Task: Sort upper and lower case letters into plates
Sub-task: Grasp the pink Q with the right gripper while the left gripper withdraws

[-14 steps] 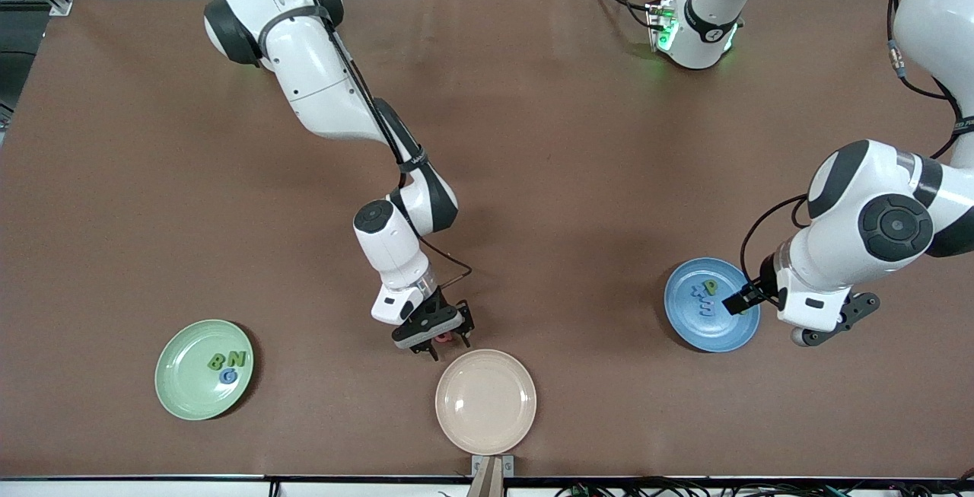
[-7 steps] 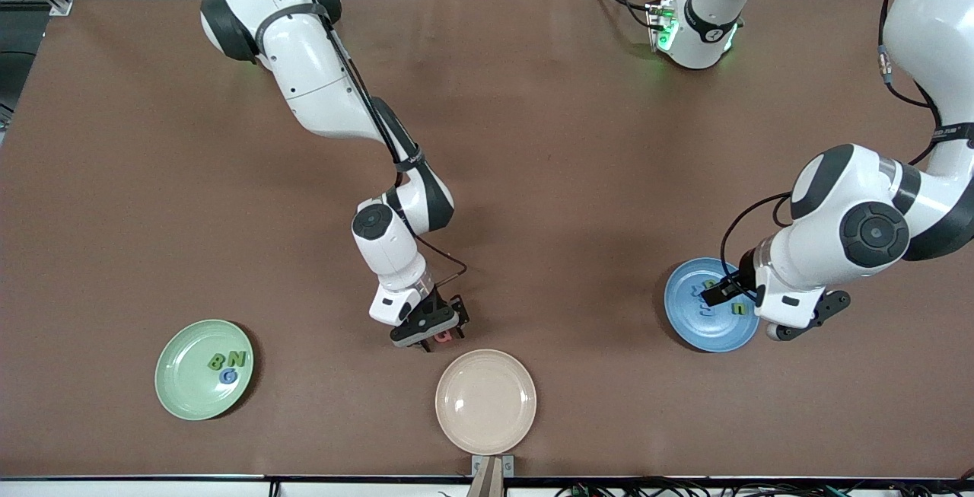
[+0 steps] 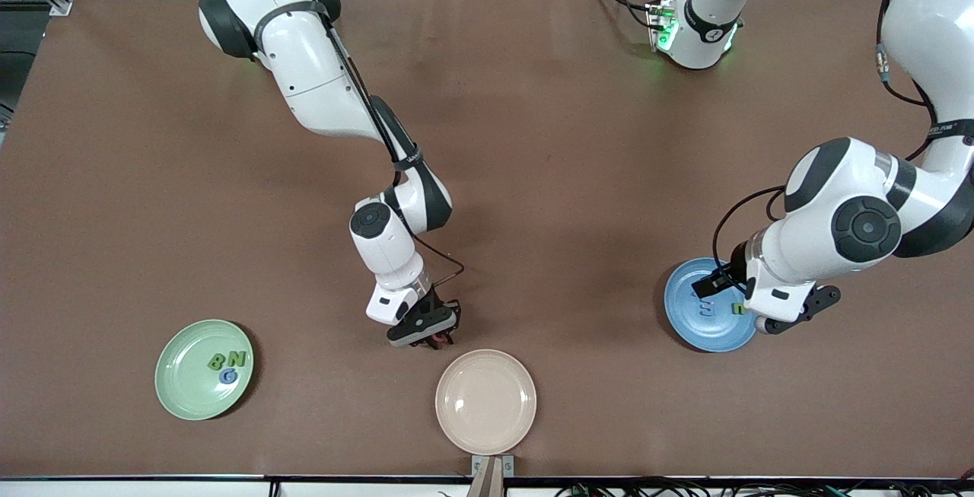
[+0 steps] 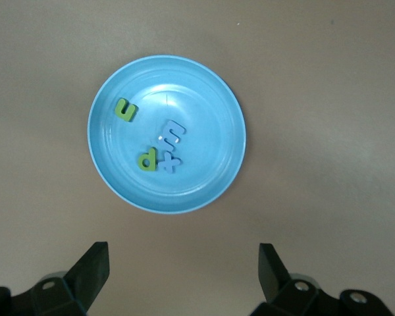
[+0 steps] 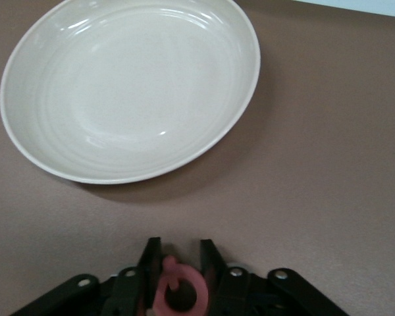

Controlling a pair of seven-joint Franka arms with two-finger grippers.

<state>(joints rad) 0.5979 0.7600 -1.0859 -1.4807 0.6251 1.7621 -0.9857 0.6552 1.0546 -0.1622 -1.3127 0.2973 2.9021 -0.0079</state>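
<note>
Red capital pinched just above the cream plate

Nearest the camera we saw the cream plate (image 3: pixel 485 401); just farther, the right gripper (image 3: pixel 428 333) stood low at the table, its fingers (image 5: pixel 149 262) closed on the red letter (image 5: pixel 178 291). The green plate (image 3: pixel 203 379) held B, N, G — the blue plate (image 4: pixel 166 133) held n, m, p, x, under the left gripper (image 4: pixel 184 268), spread wide and empty.
</note>
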